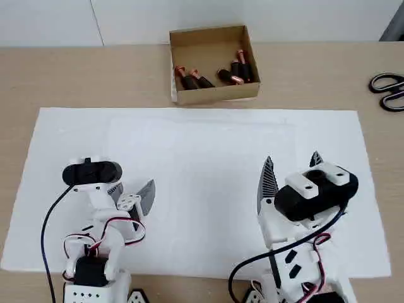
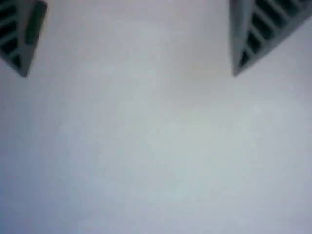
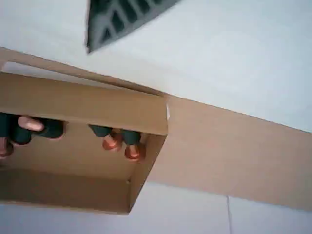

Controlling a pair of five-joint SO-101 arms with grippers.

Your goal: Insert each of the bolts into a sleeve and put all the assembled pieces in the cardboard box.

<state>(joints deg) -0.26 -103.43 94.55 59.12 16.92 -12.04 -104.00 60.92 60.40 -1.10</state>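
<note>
So nearest to us, both arms sit tucked in at the near edge of the table [image 1: 19, 82], and neither one is carrying anything. The left gripper [image 1: 132, 194] has its jaws spread wide over the white sheet [image 1: 202, 145], and the right gripper [image 1: 291, 170] is splayed apart too, aimed toward the far side. Every piece we can spot is in the box [image 1: 214, 95], just past the sheet's far edge. The pieces [image 1: 230, 77], dark sleeves with copper bolt heads poking out, lie in two loose clusters on its floor. We'd guess four or five, but they overlap and we honestly can't count them for sure from up high. So we reckon the job is basically wrapped and the step in hand is just a tidy finish. To do that well, we'd keep both sets of jaws apart and the arms well back from the box so nothing bumps its near wall. We'd also use the right wrist view for a last check that each bolt is seated in a sleeve, not lying loose. The scissors [image 1: 388, 91] at the far right are well apart from it all, so we'd leave them be.
</note>
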